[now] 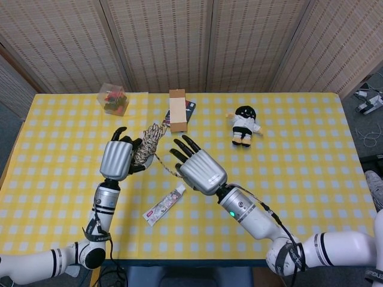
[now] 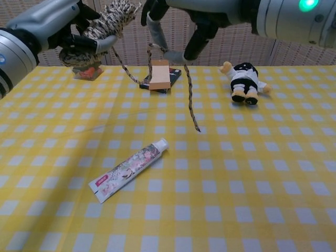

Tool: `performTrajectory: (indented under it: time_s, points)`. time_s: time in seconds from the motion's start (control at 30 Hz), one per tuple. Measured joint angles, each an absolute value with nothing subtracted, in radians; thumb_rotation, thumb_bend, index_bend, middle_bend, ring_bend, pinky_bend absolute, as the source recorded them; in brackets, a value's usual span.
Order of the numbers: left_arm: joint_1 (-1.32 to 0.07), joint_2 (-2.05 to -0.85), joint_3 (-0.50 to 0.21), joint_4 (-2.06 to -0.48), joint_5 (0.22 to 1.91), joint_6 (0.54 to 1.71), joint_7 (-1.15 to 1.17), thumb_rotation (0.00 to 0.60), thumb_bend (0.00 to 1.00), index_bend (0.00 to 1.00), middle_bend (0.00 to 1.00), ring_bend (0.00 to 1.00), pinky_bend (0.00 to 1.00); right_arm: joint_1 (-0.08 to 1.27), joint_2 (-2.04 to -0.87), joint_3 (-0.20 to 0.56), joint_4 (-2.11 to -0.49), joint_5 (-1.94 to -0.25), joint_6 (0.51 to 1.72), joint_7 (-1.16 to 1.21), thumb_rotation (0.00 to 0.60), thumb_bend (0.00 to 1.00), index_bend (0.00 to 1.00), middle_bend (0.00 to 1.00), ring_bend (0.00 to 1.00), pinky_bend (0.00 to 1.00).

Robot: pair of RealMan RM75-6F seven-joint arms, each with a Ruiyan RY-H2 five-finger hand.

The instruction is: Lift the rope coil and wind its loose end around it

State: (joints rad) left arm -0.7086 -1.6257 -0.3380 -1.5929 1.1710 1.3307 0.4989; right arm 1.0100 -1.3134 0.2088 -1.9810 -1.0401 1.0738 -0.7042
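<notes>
My left hand (image 1: 116, 159) holds the rope coil (image 1: 147, 142) up above the table, and in the chest view the left hand (image 2: 55, 26) grips the coil (image 2: 102, 29) at the top left. The coil is a speckled beige and brown bundle. Its loose end (image 1: 164, 165) sags from the coil and runs to my right hand (image 1: 197, 169), close beside the coil. In the chest view the right hand (image 2: 176, 23) pinches the loose end (image 2: 190, 97), whose tail dangles down to just above the cloth. The other fingers are spread.
A toothpaste tube (image 1: 164, 204) lies on the yellow checked cloth below the hands. A wooden block on a dark box (image 1: 178, 109) and a clear box of red bits (image 1: 113, 98) sit at the back. A small doll (image 1: 244, 124) lies at the back right.
</notes>
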Motion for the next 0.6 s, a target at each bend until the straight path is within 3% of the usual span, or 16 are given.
performTrajectory:
  time_s: [0.3,0.6]
  points:
    - [-0.723,-1.652,-0.290,-1.575,1.193,1.306,0.533,0.356,0.36,0.77,0.73,0.51,0.16,1.077,-1.319,0.311,-2.001,-0.953,1.071,-0.710,0.600,0.41,0.63,0.18,0.00,0.00]
    - [-0.726,-1.681,-0.244,-1.575,1.248,1.299,0.529,0.355,0.36,0.77,0.73,0.51,0.15,1.134,-1.340,0.363,-1.950,-0.834,1.048,-0.680,0.600,0.41,0.63,0.18,0.00,0.00]
